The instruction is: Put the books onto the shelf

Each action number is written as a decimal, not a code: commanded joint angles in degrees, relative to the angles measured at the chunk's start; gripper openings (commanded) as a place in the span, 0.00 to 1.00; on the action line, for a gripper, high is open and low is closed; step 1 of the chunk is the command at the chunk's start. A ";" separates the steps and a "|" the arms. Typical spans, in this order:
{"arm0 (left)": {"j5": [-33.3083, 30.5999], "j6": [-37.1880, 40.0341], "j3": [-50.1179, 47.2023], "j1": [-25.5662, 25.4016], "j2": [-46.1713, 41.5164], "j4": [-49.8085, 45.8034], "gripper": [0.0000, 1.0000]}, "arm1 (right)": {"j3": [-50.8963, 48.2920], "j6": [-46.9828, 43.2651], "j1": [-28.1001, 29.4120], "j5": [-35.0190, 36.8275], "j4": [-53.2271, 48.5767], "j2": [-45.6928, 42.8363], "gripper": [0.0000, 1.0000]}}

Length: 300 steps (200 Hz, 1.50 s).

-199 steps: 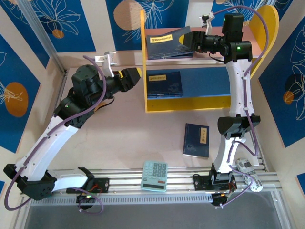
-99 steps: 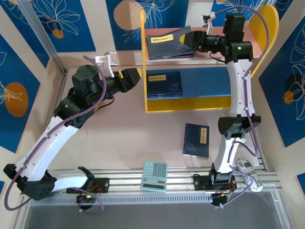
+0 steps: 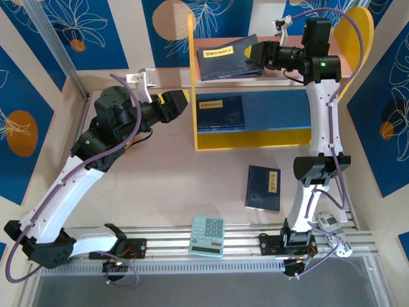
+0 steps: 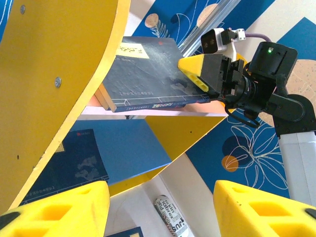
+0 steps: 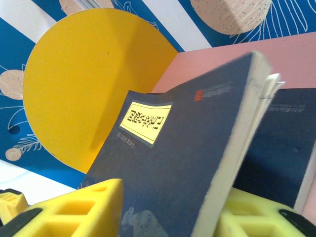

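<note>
While the right hand (image 3: pixel 261 56) pinches the tilted book (image 3: pixel 223 59) by its near edge, apparently to slide it flat onto the shelf (image 3: pixel 191 83) just ahead, the left hand (image 3: pixel 182 102) hangs spread and empty alongside; the last book (image 3: pixel 263 187) lies on the desk (image 3: pixel 192 185) behind.

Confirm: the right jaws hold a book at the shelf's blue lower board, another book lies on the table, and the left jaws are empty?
No: the top view shows the right jaws holding the book at the pink top board, not the blue lower board. The other book on the table and the empty left jaws stand.
</note>
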 commanded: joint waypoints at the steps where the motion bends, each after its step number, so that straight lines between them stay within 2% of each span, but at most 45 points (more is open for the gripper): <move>1: 0.31 1.34 1.88 -0.61 -1.00 -0.64 0.58 | 0.53 1.35 -0.29 -2.51 -0.02 -0.54 0.34; 25: 0.22 1.60 2.30 -0.67 -0.81 -0.91 0.58 | 1.07 3.26 -0.24 -4.34 1.69 -0.01 0.24; 40: 0.13 1.63 2.62 -0.61 -0.79 -1.17 0.58 | 1.14 4.64 -0.37 -5.41 2.92 0.28 0.22; 85: -0.15 1.85 2.71 -0.65 -1.04 -1.53 0.58 | 2.67 9.19 -1.41 -8.96 6.49 2.02 0.21; 181: 0.10 1.63 2.57 -0.63 -0.52 -0.93 0.58 | 3.01 12.32 -2.53 -10.06 9.22 3.01 0.20; 300: -0.13 1.72 2.41 -0.62 -0.62 -1.32 0.58 | 0.37 14.29 -1.02 -6.61 11.25 3.30 0.18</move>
